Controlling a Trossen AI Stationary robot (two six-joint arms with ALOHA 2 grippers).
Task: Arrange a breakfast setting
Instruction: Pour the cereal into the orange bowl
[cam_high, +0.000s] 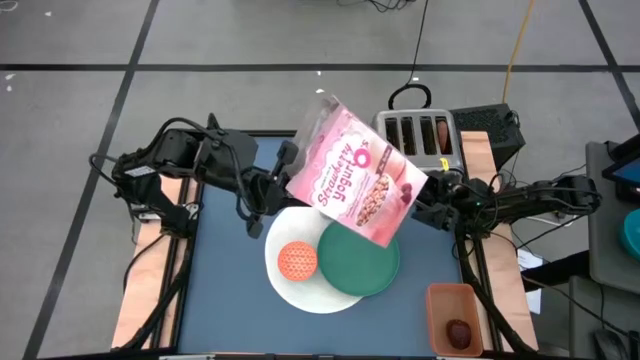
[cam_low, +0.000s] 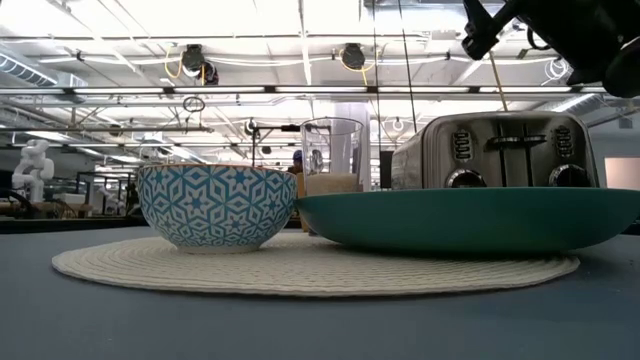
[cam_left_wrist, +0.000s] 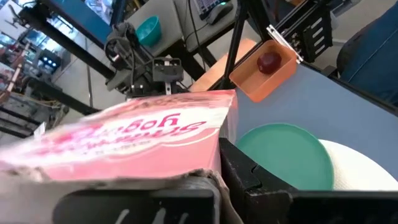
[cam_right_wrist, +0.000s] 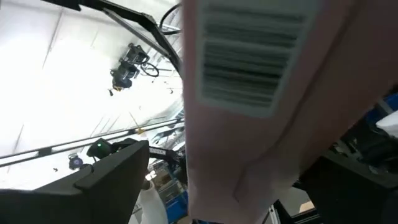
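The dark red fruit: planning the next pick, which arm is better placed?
Probably the right. The dark red fruit sits in the orange tray on its side; both the right gripper and left gripper hold the cereal box.

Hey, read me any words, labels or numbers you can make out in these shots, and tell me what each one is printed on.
"Strawberry yogurt": on the pink cereal box held up between both arms, above the plates.
Smaller print on the box front: too small to read.
Barcode on the box in the right wrist view: digits blurred.
Toaster dials: no legible markings.
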